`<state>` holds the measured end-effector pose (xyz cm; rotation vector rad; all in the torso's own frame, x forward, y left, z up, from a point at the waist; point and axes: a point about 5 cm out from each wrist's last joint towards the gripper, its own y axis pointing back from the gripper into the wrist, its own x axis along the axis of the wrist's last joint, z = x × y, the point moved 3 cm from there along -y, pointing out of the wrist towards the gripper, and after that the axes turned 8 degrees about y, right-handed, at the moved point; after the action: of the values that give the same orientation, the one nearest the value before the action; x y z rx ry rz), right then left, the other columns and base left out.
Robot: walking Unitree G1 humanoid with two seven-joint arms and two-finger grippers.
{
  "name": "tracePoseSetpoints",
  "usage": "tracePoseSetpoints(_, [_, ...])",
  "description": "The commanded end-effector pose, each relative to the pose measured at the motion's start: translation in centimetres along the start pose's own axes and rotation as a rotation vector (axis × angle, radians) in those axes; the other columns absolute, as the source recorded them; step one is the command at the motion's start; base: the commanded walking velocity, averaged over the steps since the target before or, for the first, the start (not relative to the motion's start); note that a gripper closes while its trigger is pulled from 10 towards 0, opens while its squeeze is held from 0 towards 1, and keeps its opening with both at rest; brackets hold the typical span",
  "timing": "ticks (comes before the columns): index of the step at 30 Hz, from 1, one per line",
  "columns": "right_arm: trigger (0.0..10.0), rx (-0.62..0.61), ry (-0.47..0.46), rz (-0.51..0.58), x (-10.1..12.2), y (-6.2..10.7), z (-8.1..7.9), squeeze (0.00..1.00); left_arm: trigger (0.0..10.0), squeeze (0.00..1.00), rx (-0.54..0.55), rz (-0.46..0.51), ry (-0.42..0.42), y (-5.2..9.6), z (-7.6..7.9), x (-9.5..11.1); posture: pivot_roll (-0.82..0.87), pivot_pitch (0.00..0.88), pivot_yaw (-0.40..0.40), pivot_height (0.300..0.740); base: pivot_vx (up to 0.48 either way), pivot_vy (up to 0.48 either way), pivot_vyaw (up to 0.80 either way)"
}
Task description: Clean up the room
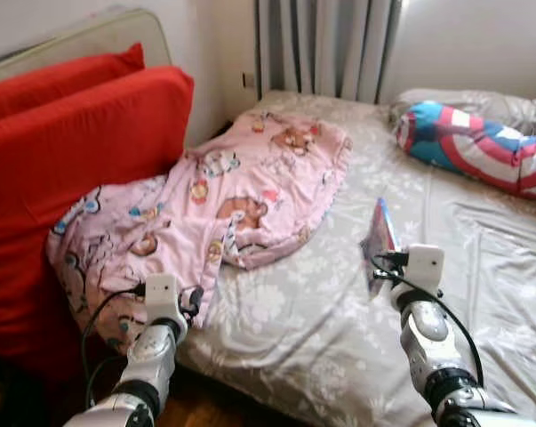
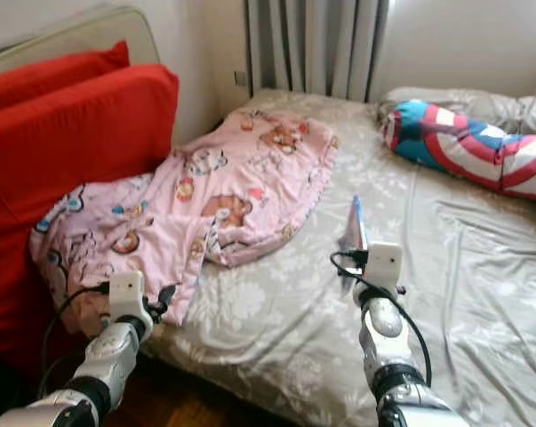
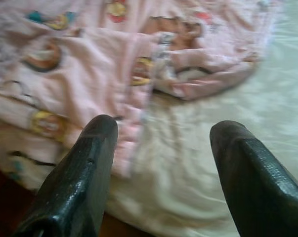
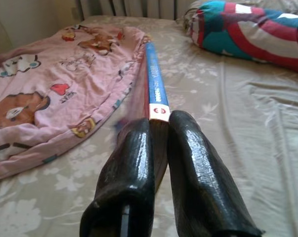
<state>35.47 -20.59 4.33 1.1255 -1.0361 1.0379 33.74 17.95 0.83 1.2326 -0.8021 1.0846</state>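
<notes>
A thin book (image 1: 379, 238) with a blue spine (image 4: 155, 85) stands on edge above the bed, and my right gripper (image 4: 159, 123) is shut on its near end, over the middle of the grey floral sheet (image 1: 321, 311). My left gripper (image 3: 161, 133) is open with nothing between its fingers, hovering at the bed's near left corner just over the edge of a pink cartoon-print blanket (image 1: 223, 196). That blanket lies crumpled across the left half of the bed.
A large red cushion (image 1: 63, 151) leans against the headboard at the left. A red, white and blue shield-print pillow (image 1: 481, 147) lies at the far right of the bed. Grey curtains (image 1: 325, 44) hang behind. Wooden floor (image 1: 223, 405) shows below the bed's edge.
</notes>
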Motion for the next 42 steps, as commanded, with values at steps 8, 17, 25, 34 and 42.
tracePoseSetpoints(8, [10.0, -0.001, -0.006, 0.052, 1.5, -0.5, -0.4, 0.00, 10.0, 0.00, 0.018, -0.018, -0.009, 0.1, -0.7, -0.2, 0.00, 0.000, 0.036, 0.740, 0.000, -0.300, -0.38])
tracePoseSetpoints(17, [10.0, -0.006, -0.010, 0.065, 1.6, -0.5, -0.4, 0.00, 10.0, 0.00, 0.018, -0.028, -0.006, 0.1, -0.7, -0.3, 0.00, 0.000, 0.035, 0.740, 0.000, -0.298, -0.57])
tracePoseSetpoints(25, [10.0, -0.009, -0.006, 0.066, 1.7, -0.5, -0.3, 0.00, 10.0, 0.00, 0.019, -0.034, -0.003, 0.2, -0.7, -0.5, 0.00, 0.000, 0.034, 0.740, 0.000, -0.299, 0.00])
tracePoseSetpoints(34, [10.0, -0.013, -0.008, 0.067, 1.6, -0.4, -0.3, 0.00, 10.0, 0.00, 0.034, -0.067, 0.001, 0.4, -1.4, -1.2, 0.00, 0.000, 0.036, 0.740, 0.000, -0.255, 0.00])
tracePoseSetpoints(42, [10.0, -0.012, -0.015, 0.063, 1.5, -0.4, -0.4, 0.00, 10.0, 0.00, 0.046, -0.085, 0.008, 0.6, -1.8, -1.6, 0.00, 0.000, 0.035, 0.740, 0.000, 0.000, 0.00])
